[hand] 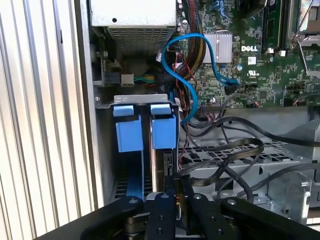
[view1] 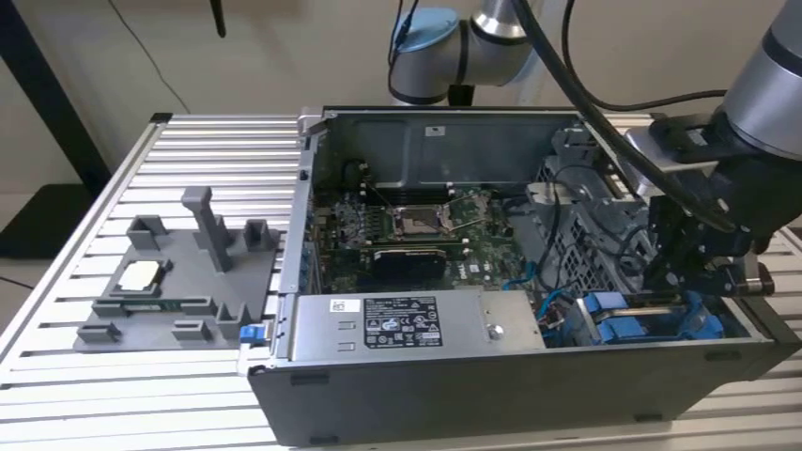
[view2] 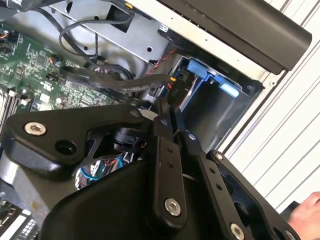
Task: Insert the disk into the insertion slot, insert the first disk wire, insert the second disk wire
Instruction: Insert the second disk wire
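Note:
The insertion slot [hand: 106,150] is a grey-blue bay with bright blue tabs in the open computer case's corner, also seen in the exterior view [view1: 633,327] and second wrist view [view2: 212,107]. The disk [hand: 163,134] stands on edge inside it, its blue carrier tab facing outward. My gripper [hand: 176,184] hangs right at the disk's rear edge, shut on the connector [view2: 173,86] of a black wire [view2: 112,81]. From the exterior view the gripper [view1: 667,299] reaches down into the case above the bay. A blue wire [hand: 192,97] loops nearby with its black plug lying loose on the motherboard.
A grey metal power supply box [view1: 401,324] sits beside the bay, with the motherboard [view1: 414,225] behind it. Black cables cross the perforated cage near the gripper. A dark grey holder tray [view1: 176,282] lies on the slatted table at the exterior view's left. A hand [view2: 306,212] shows beside the case.

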{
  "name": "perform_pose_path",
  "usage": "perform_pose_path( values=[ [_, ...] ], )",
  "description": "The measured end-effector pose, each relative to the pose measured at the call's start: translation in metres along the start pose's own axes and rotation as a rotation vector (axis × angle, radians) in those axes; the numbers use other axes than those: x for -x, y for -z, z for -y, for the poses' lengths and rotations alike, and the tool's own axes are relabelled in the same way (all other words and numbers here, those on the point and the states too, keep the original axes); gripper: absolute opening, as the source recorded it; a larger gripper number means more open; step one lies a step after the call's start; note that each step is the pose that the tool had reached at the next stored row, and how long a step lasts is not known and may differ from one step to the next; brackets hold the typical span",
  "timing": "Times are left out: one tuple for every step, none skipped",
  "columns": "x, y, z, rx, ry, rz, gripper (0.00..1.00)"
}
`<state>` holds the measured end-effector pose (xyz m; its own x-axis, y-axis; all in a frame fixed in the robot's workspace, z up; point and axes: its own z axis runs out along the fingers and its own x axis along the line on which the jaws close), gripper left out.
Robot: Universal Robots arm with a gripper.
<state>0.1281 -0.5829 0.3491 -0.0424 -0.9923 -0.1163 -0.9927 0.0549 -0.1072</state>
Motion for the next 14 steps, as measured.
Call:
perform_pose_path(
  values=[
    [-0.0009,-0.0002,0.0,0.0,0.0,0.0001,0.16],
    [-0.0009,-0.0005,0.0,0.0,0.0,0.0003,0.16],
    [-0.0009,-0.0006,0.0,-0.0005,0.0,0.0004,0.16],
    [-0.001,-0.0007,0.0001,-0.0016,0.0,0.0006,0.16],
    [-0.001,-0.0012,0.0,-0.0034,0.0,0.0012,0.16],
    [-0.0012,-0.0019,-0.0002,-0.0067,0.001,0.0014,0.16],
    [-0.0013,-0.0028,-0.0003,-0.0112,0.001,0.0016,0.16],
    [-0.0014,-0.0038,-0.0005,-0.0155,0.002,0.0019,0.16],
    [-0.0015,-0.0046,-0.0005,-0.0197,0.002,0.0022,0.16],
    [-0.0015,-0.0051,-0.0007,-0.0237,0.003,0.0025,0.16],
    [-0.0016,-0.0055,-0.0011,-0.0266,0.003,0.0028,0.16],
    [-0.0017,-0.0058,-0.0014,-0.0288,0.003,0.003,0.16],
    [-0.0017,-0.0062,-0.0016,-0.0307,0.003,0.0032,0.16],
    [-0.0018,-0.0063,-0.0018,-0.0319,0.003,0.0033,0.16]
  ],
)
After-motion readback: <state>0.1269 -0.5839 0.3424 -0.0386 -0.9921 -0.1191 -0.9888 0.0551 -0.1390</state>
